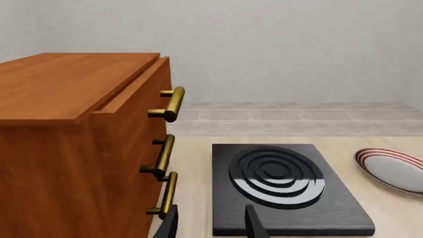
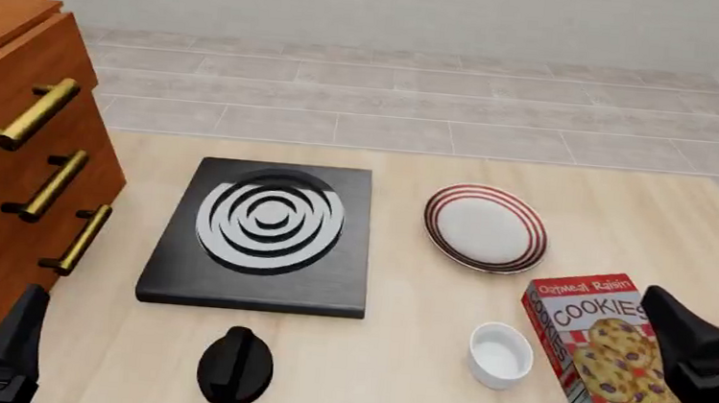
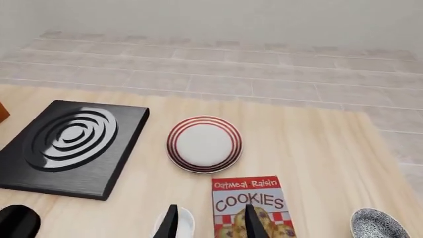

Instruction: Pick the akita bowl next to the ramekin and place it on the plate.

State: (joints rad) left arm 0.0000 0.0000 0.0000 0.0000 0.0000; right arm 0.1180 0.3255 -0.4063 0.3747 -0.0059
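- Akita bowl (image 3: 378,224) sat at near table edge, just beside ramekin (image 2: 500,355), apart from plate (image 2: 486,228)
- Right gripper (image 3: 210,220) hovered, jaws parted, empty
- Left gripper (image 1: 209,223) likewise parted, beside drawer cabinet (image 1: 73,144)

Cabinet: wooden cabinet (image 1: 73,148) with three brass handles (image 1: 169,104) — top drawer closed.
Burner: black slab (image 1: 288,191) with concentric rings, lying on the pale bench (image 1: 390,218).
Plate: the plate (image 1: 395,170) — red-striped rim, partly cut off.
Pincer: left pincer (image 1: 210,225), dark fingertips apart.
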